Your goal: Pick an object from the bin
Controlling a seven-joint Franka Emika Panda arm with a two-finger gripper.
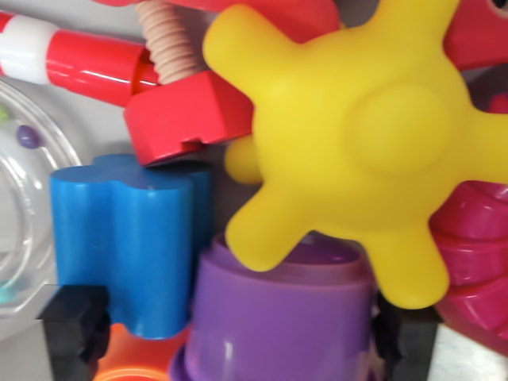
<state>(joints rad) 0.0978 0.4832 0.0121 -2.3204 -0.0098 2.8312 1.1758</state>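
From the wrist view I see the bin's contents packed tight under the camera. A yellow knobbed toy [365, 135] fills the centre and right of the frame, its rounded arms spreading outward. Below it at bottom centre sits a purple cup [282, 321], its rim touching the yellow toy's lower arms. My gripper [238, 333] shows as two black fingertips [75, 325] at the bottom left and bottom right, spread wide, with the purple cup between them; I cannot tell whether they touch it. A blue lobed block [127, 238] stands upright at lower left, just beside the cup. Above it lies a red block [186, 111] with a ribbed beige screw [167, 40], and a red and white cylinder [67, 59] at upper left. A clear plastic container [24, 198] edges the left, and a magenta ridged piece [476, 246] sits at right.
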